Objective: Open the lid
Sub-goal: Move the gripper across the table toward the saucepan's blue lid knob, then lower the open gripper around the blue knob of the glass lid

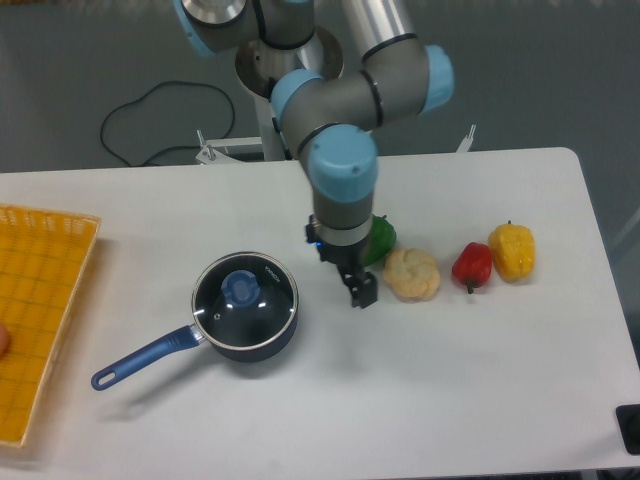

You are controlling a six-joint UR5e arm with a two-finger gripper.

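- The lid (245,297) sat closed on the dark saucepan (247,330), left of centre on the white table (450,390); its blue knob (239,288) stood in the middle of the glass, untouched.
- The saucepan's long blue handle (140,360) pointed toward the front left corner of the table.
- The gripper (357,285) hung just to the right of the saucepan, apart from the rim and not over the knob. It held nothing. From this angle its fingers read as one dark block, so I could not tell how far apart they stood.
- Judged from this, the step in hand was the approach: the lid had not yet been reached, so the task was at its start.
- The next move would call for bringing the gripper leftward over the knob, with the fingers set wide enough to straddle it, then lowering, closing and lifting straight up.
- Behind the arm lay a green pepper (380,238), partly hidden; to the right were a pale round bread bun, a red pepper (472,264) and a yellow pepper (512,251).
- A yellow basket (40,300) sat at the left edge.
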